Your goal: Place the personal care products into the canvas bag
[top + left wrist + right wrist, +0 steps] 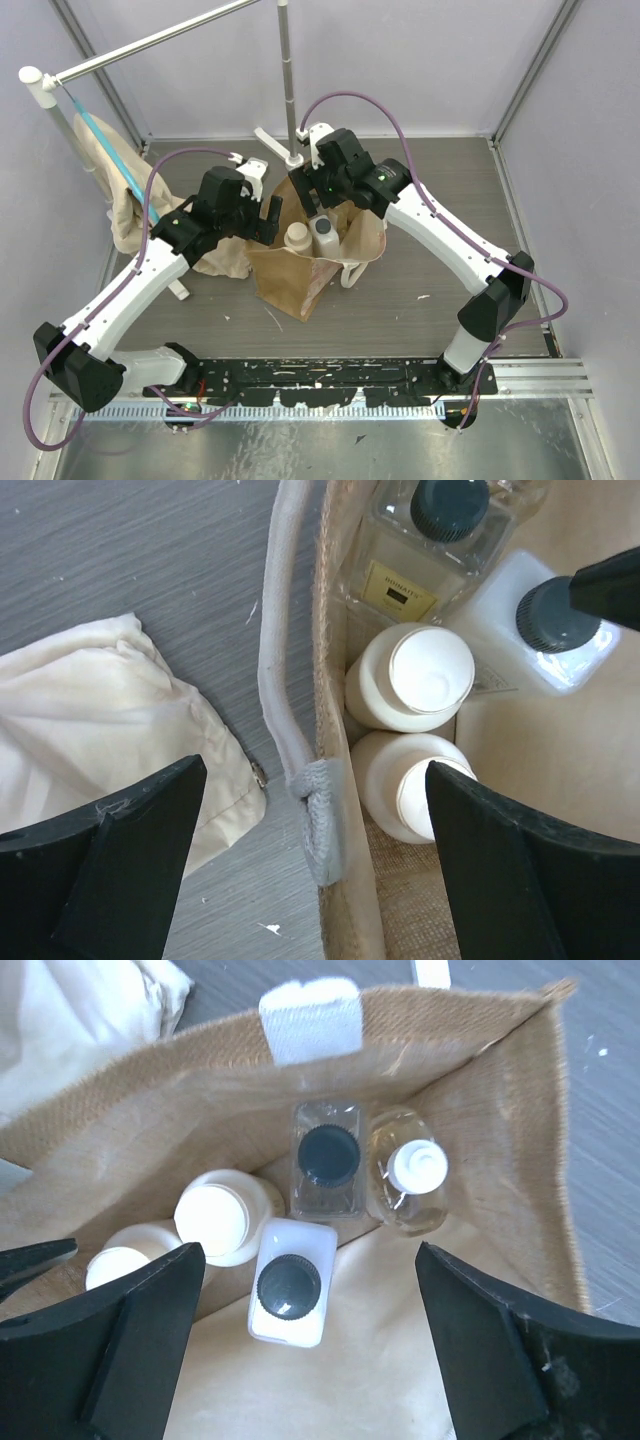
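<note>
The tan canvas bag point(290, 280) stands open mid-table, with all the personal care products inside. The right wrist view shows two cream round bottles point(213, 1216) point(113, 1267), a white square dark-capped one point(291, 1282), a clear dark-capped one point(327, 1158) and a clear white-capped one point(413, 1178). My left gripper point(312, 778) is open and empty and straddles the bag's left wall point(332, 680), one finger outside and one inside beside the cream bottles point(430, 675). My right gripper point(310, 1260) is open and empty above the bag's mouth, over the white square bottle.
A cream cloth point(90, 720) lies on the table left of the bag. A beige cloth with a blue strap point(115, 190) hangs from a white bar at far left. A metal pole point(290, 80) stands behind the bag. The two grippers are close together over the bag.
</note>
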{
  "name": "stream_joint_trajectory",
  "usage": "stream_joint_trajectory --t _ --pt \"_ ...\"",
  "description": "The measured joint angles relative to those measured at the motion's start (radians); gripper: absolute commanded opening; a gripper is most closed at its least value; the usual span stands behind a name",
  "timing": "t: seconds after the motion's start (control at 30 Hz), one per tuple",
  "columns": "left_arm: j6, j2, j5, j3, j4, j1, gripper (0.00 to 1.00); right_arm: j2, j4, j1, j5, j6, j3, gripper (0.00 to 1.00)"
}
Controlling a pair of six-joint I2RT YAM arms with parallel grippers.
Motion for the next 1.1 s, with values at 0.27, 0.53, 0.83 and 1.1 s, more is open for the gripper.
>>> stream_joint_trajectory --t 0.27,0.53,0.83,1.1 --pt "-0.021 -0.030 -0.037 0.117 -0.009 0.000 0.98 0.004 -0.053 -0.004 0.051 -0.014 0.142 0.94" --pt "-0.070 -0.032 -0.222 0.380 -0.122 0.033 0.98 0.063 -0.065 -0.165 0.005 -0.023 0.336 0.94" --pt "-0.152 0.022 -0.160 0.402 -0.219 0.290 0.98 0.241 -0.087 -0.448 -0.052 -0.024 0.484 0.94" --pt "-0.178 0.159 -0.029 0.396 -0.223 0.363 0.98 0.269 -0.108 -0.571 -0.043 -0.021 0.398 0.95"
